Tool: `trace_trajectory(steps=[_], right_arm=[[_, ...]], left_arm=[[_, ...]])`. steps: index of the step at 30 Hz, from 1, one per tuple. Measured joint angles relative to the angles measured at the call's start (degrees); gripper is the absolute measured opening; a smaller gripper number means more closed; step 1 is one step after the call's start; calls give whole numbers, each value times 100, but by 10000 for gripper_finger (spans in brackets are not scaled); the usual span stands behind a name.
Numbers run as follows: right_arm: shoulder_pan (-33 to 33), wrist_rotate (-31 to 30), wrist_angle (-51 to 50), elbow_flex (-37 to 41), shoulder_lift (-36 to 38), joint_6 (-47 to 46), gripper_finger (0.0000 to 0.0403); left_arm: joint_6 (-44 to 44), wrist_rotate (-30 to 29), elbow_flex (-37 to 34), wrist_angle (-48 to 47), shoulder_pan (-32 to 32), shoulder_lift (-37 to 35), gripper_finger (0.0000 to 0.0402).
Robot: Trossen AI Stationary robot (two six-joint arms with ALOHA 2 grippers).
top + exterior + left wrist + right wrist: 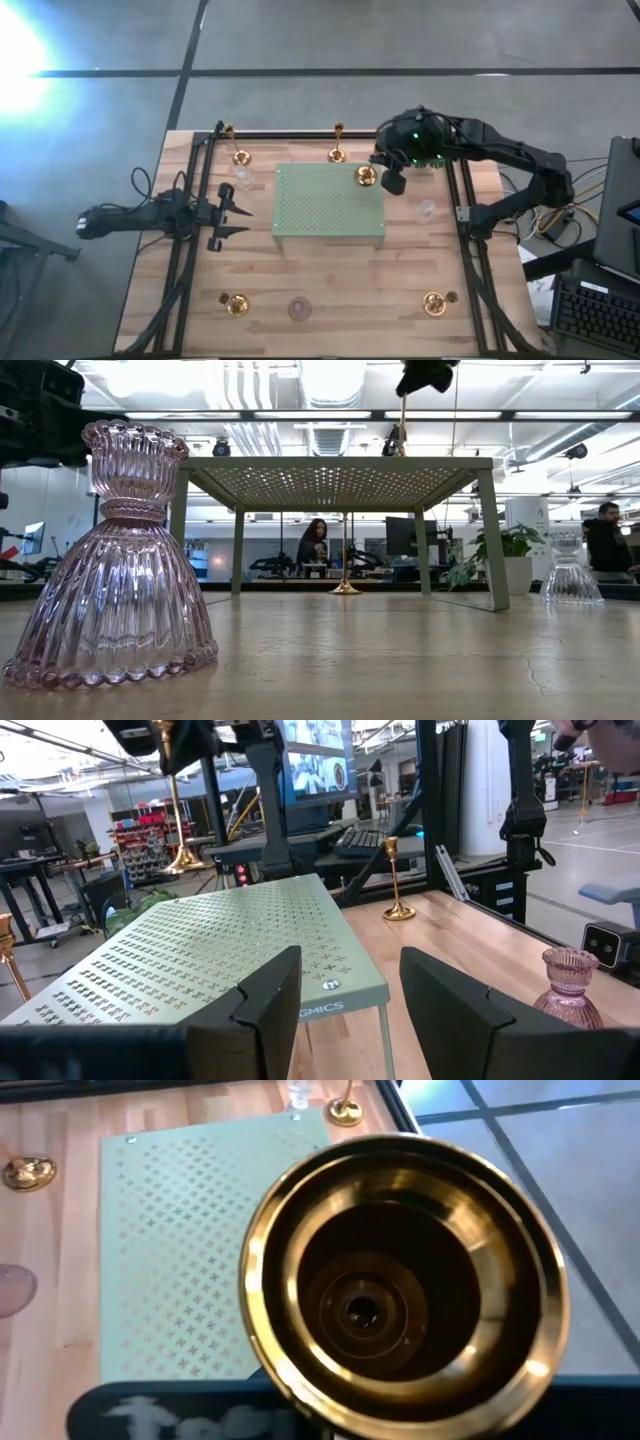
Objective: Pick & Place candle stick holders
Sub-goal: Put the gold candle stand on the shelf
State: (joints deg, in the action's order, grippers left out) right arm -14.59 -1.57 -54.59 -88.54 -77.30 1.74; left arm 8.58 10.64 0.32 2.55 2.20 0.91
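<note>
A brass holder is held clamped by the right gripper above the tray, evidently for placement; the left gripper is parked part open.

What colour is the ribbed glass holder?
Pale pink glass holder; clearest in the low view.

Overhead, table-level, two wrist views; shared tray.

You see one brass holder upright over the tray's far right corner, others ringing the tray.
</note>
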Motion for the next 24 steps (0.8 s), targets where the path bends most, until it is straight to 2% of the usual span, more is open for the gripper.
trace_trajectory(steps=[8,15,24], right_arm=[[-334,330,-226,-309,-371,174,11],[-471,786,-221,-452,-431,300,11],[-605,1042,-225,-669,-593,298,11]], left_arm=[[0,-1,2,-2,0,0,177],[-1,-1,2,-1,0,0,177],[0,1,2,-1,0,0,177]])
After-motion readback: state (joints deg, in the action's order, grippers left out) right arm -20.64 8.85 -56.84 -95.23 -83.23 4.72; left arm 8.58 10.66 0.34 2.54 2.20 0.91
